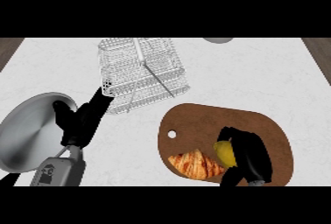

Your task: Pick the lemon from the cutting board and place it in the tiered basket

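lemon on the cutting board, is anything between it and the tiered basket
Nothing visible blocks the way. The right hand is curled round the lemon on the cutting board. The wire tiered basket stands up and to the left, with only bare counter between. The croissant lies to the left of the lemon, below the line to the basket.

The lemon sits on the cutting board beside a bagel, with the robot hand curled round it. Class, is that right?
Not quite. In the head view, the pastry beside the lemon on the cutting board is a croissant, not a bagel. The right robot hand does curl round the lemon.
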Tool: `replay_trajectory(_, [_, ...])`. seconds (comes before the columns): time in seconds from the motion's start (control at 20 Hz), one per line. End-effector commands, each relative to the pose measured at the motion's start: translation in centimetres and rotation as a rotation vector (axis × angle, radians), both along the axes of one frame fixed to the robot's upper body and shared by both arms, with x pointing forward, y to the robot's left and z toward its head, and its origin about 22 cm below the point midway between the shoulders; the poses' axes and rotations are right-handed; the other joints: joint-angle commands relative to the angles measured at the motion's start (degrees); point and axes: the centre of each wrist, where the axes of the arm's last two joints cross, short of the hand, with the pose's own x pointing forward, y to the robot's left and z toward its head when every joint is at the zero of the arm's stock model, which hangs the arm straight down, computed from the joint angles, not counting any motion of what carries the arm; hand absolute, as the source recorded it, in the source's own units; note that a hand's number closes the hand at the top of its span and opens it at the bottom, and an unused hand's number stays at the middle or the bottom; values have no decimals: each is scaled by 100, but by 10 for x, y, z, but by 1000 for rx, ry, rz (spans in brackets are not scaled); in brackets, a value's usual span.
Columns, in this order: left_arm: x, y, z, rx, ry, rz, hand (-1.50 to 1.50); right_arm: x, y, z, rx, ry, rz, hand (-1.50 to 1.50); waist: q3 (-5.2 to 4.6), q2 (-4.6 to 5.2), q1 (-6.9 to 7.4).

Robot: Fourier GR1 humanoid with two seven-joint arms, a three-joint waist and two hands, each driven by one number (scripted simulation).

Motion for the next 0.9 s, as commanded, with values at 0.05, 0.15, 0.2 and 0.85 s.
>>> replay_trajectory(0.05, [-1,5,-10,9,-2,2,0,12,36,11,-139,125,17,150,117,106,19])
replay_trajectory(0.15, [-13,-9,-9,-3,-11,10,0,29,20,24,-42,110,6,150,125,98,16])
replay_trajectory(0.2, [-3,10,-5,-11,7,3,0,21,25,36,-61,113,12,150,124,97,-7])
replay_trajectory(0.85, [-2,1,0,-9,14,5,0,-45,22,191,313,-283,-4,150,118,79,-10])
